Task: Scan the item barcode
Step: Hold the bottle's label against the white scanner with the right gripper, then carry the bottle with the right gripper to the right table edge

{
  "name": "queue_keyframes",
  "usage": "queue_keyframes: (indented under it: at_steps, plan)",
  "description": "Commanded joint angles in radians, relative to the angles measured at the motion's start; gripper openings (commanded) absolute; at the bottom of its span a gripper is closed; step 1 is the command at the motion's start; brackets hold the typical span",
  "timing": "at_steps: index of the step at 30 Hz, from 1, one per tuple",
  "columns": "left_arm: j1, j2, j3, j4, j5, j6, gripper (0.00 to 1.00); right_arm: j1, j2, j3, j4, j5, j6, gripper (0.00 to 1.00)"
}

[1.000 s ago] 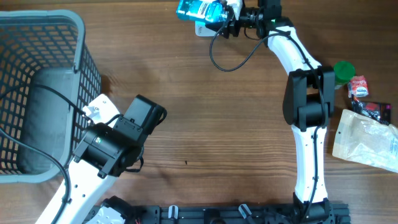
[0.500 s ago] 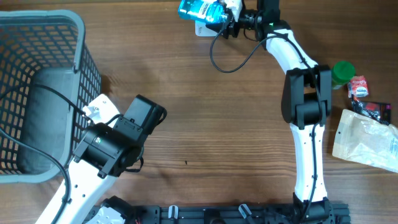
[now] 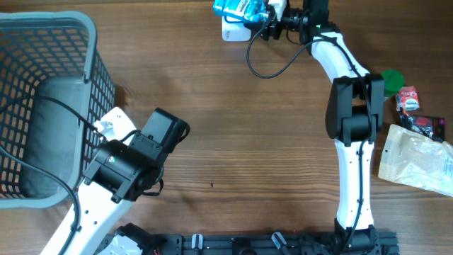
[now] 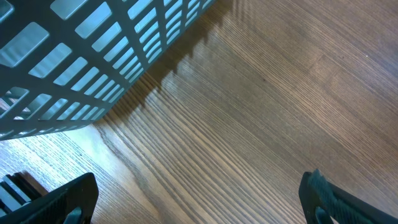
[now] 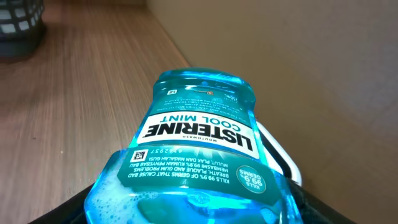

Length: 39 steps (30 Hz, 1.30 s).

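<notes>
A blue Listerine mouthwash bottle (image 3: 237, 8) lies sideways in my right gripper (image 3: 266, 18) at the table's far edge, its jaws shut on it. In the right wrist view the bottle (image 5: 199, 143) fills the frame, label and a small square code facing the camera, with my right gripper (image 5: 199, 214) clamped round its upper part. A white scanner-like device (image 3: 229, 30) sits on the table just under the bottle, and its white edge (image 5: 283, 158) shows behind the bottle. My left gripper (image 3: 167, 129) hangs open beside the basket, and in the left wrist view the left gripper (image 4: 196, 205) has only bare wood between its fingers.
A grey plastic basket (image 3: 90, 57) with nothing inside stands at the left; its wall (image 4: 93, 62) fills the left wrist view's upper left. At the right lie a green-capped container (image 3: 391, 78), a red packet (image 3: 408, 98), a dark packet (image 3: 425, 126) and a clear pouch (image 3: 417, 159).
My right gripper has carried the bottle a little to the right and toward the far edge. The left arm has not moved.
</notes>
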Motion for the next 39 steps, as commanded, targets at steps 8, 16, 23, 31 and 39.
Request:
queue_keyframes:
  at_steps: [8, 16, 23, 31, 39]
  plan:
    - [-0.005, 0.001, -0.005, 0.000, 0.001, -0.014, 1.00, -0.007, -0.020, 0.023, 0.034, -0.237, 0.170, 0.58]
    - [-0.005, 0.001, -0.005, 0.000, 0.001, -0.014, 1.00, -0.007, -0.155, 0.023, -0.044, -0.237, 0.344, 0.58]
    - [-0.005, 0.001, -0.005, 0.000, 0.001, -0.014, 1.00, -0.002, -0.370, 0.023, -0.312, -0.154, 0.351, 0.60]
    - [-0.005, 0.001, -0.005, 0.000, 0.001, -0.014, 1.00, 0.006, -0.591, 0.023, -0.644, 0.275, 0.485, 0.60]
    - [-0.005, 0.001, -0.005, 0.000, 0.001, -0.014, 1.00, 0.004, -0.747, 0.023, -1.041, 0.754, 0.598, 0.60]
